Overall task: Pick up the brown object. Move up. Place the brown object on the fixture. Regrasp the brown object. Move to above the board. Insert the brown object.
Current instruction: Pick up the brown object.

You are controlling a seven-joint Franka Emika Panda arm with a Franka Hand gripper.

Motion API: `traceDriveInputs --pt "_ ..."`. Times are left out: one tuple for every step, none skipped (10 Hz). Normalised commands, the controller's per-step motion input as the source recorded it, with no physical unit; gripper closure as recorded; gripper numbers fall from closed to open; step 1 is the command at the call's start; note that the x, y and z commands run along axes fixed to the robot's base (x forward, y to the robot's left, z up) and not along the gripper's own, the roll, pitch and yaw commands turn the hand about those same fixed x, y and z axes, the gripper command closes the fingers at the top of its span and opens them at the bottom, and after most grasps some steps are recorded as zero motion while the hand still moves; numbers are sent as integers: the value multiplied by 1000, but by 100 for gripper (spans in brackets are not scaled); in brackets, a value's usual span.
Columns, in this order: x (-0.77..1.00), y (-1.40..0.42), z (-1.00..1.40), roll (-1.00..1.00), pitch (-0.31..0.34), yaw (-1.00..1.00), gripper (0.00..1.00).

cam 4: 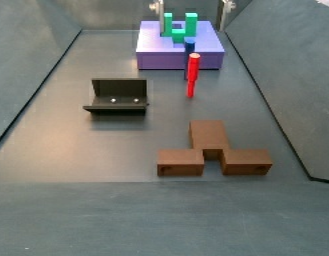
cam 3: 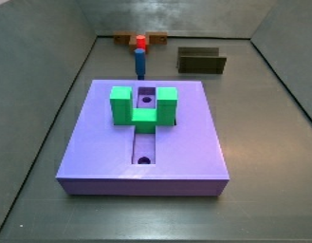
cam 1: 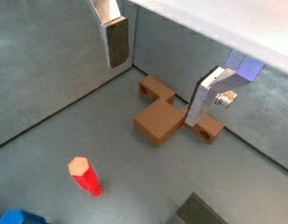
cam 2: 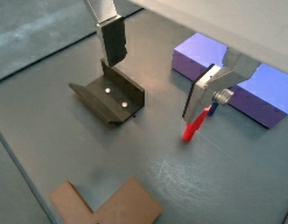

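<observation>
The brown object [cam 1: 167, 115] is a stepped piece of joined brown blocks. It lies flat on the grey floor near a wall, and shows in both side views [cam 3: 126, 40] [cam 4: 214, 150]. My gripper [cam 1: 156, 87] hangs open well above the floor, and the piece shows in the gap between the silver fingers [cam 1: 115, 42]. Nothing is held. The fixture [cam 2: 111, 96], a dark open holder, stands on the floor below the gripper [cam 2: 152, 87]. The purple board [cam 3: 145, 133] carries a green U-shaped block [cam 3: 143, 104].
Two upright pegs [cam 3: 140, 57], one blue and one red, stand between the board and the brown object [cam 2: 105, 206]. The grey walls [cam 3: 171, 14] of the bin close in the floor on all sides.
</observation>
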Motion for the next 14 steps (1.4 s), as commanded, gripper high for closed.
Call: traceDriveInputs --pt "0 0 0 4 0 0 0" --pt "23 0 0 0 0 0 0" --pt "0 0 -26 0 -4 0 0" --pt "0 0 -31 -20 0 0 0" --pt "0 57 -69 -19 -19 0 0" --pt "0 386 -137 -14 0 0 0" --pt "0 471 -194 -24 0 0 0" --pt "0 526 -303 -160 0 0 0" --pt "3 437 -300 -229 0 0 0" --pt "71 134 -357 -101 0 0 0" --pt "154 29 -294 -113 0 0 0" --pt "74 0 -214 -189 -96 0 0" --pt "0 0 -191 -166 -101 0 0" --pt "-6 0 -200 -163 -126 -14 0"
